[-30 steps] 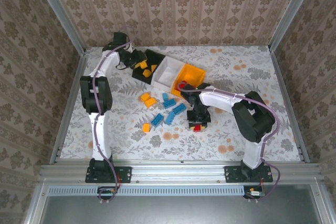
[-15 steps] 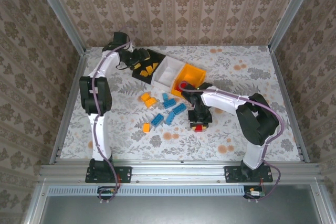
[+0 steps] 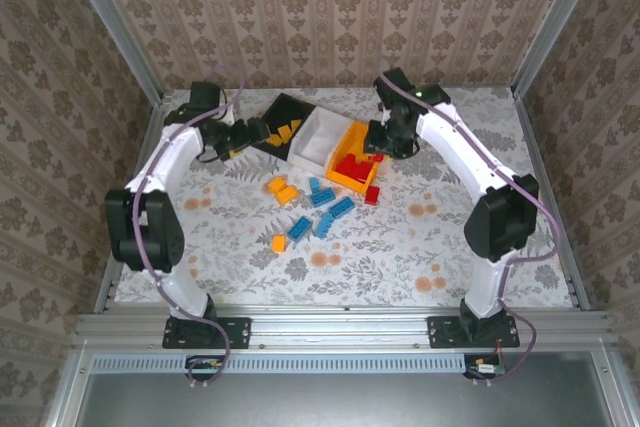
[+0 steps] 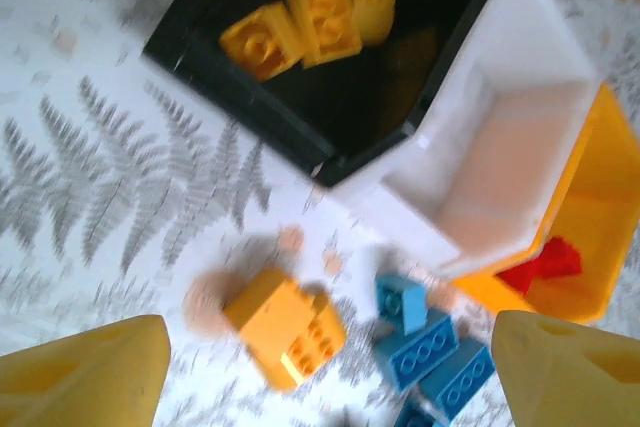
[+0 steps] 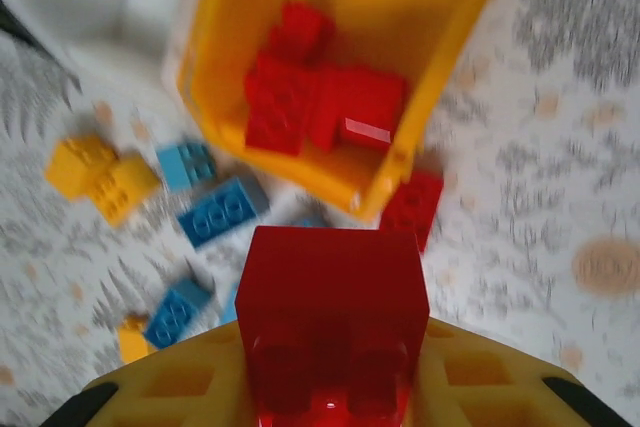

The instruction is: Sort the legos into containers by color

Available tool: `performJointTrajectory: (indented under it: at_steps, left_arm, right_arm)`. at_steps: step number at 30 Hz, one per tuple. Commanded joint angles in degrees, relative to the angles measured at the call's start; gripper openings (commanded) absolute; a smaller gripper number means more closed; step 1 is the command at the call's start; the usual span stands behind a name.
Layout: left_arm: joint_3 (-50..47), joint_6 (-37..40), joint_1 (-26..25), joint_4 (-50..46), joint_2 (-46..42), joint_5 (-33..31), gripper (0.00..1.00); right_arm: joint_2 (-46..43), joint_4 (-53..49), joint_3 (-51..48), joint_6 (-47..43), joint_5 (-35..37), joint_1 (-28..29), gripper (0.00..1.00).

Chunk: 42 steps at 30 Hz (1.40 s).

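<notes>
Nearest the arm bases, a single orange brick [image 3: 279, 243] is seen on the desk [image 3: 420, 247]. Blue bricks [image 3: 322, 209] are scattered just beyond it, and an orange pair [image 3: 281, 189] lies farther on, the two touching each other. A loose red brick [image 3: 372, 195] is found on the desk just beside the near corner of the orange bin [image 5: 400, 7].

Beyond these, three joined bins are set in a slanted row. Three sorted orange bricks [image 4: 320, 7] are kept in the black bin [image 4: 390, 87] on the left. The white bin [image 4: 500, 147] is placed in the middle. A red pile [image 5: 320, 107] is gathered at the near end of the orange bin on the right.

The left hand [image 4: 325, 347] is held by the left edge of the black bin, with its fingers spread wide apart. The right hand [image 5: 335, 347] is raised at the far side of the orange bin and is clamped on a held red brick [image 5: 335, 287], which is carried upright between the fingers, above the desk.
</notes>
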Motion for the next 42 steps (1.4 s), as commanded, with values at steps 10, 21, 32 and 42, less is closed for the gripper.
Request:
performJointTrajectory:
  at_steps: [10,21,32,42]
  left_arm:
    - [-18.9,4.4,-6.6,-8.0,-14.2,-8.4,1.0]
    - [-23.7,1.4,-10.3,-6.3,-14.7,-8.4,1.0]
    - [-19.8,1.8,-10.7,-4.9,-8.7,-7.3,1.0]
    - [-7.6,9.7,-21.3,-9.7,-0.4,-11.3,0.98]
  right_arm:
    - [28.2,-9.1,28.8,-6.0,-3.7,-2.6,0.38]
    - [27.0,-10.1,29.6,-8.2,-3.0,-3.1,0.6]
    - [-10.6,23.7,-26.2,-7.6,-1.3,-3.3,0.66]
    - [-10.4,22.5,-39.9,-5.7,-6.2,-1.0,0.67]
